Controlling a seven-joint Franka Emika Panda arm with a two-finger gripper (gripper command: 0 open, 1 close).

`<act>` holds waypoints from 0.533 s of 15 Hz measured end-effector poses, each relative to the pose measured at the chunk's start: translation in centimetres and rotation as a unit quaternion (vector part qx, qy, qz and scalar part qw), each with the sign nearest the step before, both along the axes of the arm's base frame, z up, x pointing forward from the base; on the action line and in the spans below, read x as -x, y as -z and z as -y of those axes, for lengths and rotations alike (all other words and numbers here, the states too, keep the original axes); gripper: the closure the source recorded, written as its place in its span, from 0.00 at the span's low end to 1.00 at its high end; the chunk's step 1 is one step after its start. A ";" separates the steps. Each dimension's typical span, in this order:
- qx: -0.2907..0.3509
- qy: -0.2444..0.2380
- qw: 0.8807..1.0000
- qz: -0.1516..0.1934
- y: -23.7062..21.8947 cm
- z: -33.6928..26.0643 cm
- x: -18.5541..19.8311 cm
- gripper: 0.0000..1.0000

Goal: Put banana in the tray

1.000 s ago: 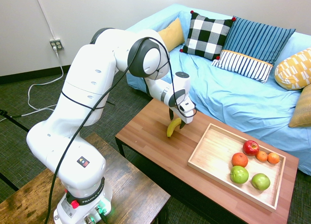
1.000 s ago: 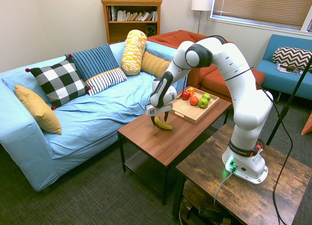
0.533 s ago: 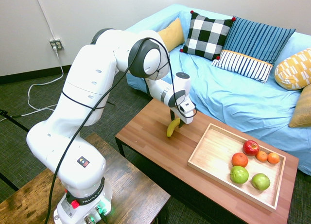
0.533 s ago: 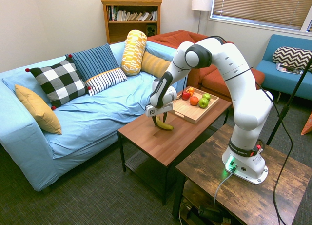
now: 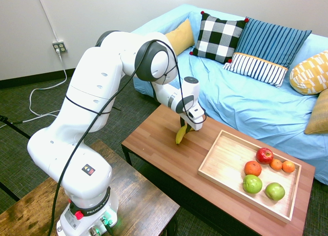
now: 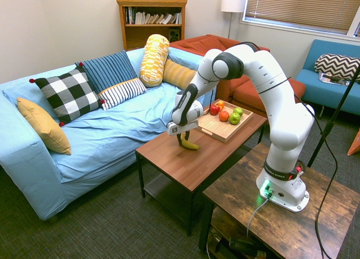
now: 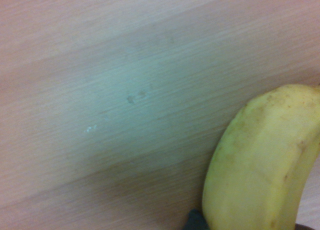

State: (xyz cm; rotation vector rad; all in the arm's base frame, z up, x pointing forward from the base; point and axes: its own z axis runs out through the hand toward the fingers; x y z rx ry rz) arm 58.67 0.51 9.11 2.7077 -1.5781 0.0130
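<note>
From where I'm standing, the change is in the jaws: a second ago they straddled the banana with a finger well out on either side, and now they have drawn in and are clenched on it. The gripper sits low, near the middle of the second exterior view, and the arm has hardly shifted meanwhile.

The banana is still down at the table, around the centre of the first exterior view, outside the tray — that one fills the lower right of the frame. On the tray's far side from the gripper there's a red apple, two green apples and some orange fruit, which leaves bare wood on the nearer side.

So the grasp looks made, I'd say, and the carrying is what's left. Next it should go straight up, then across toward the lower right, clearing the raised rim. A curved fruit like that could swivel in the grip — a gentle lift would show whether it holds.
</note>
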 end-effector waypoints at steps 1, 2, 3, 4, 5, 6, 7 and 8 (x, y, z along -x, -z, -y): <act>0.001 0.001 1.000 0.005 -0.6 0.3 -0.2 1.00; 0.003 0.002 1.000 0.012 -1.9 0.9 -0.4 1.00; 0.006 0.004 1.000 0.016 -3.5 1.8 -0.4 1.00; 0.009 0.006 1.000 0.020 -5.3 2.8 -0.3 1.00; 0.012 0.008 1.000 0.023 -7.1 3.9 -0.1 1.00; 0.017 0.011 0.999 0.028 -8.8 5.1 0.2 1.00; 0.021 0.017 0.999 0.032 -10.3 6.5 0.5 1.00; 0.023 0.024 0.999 0.036 -11.8 8.1 0.8 1.00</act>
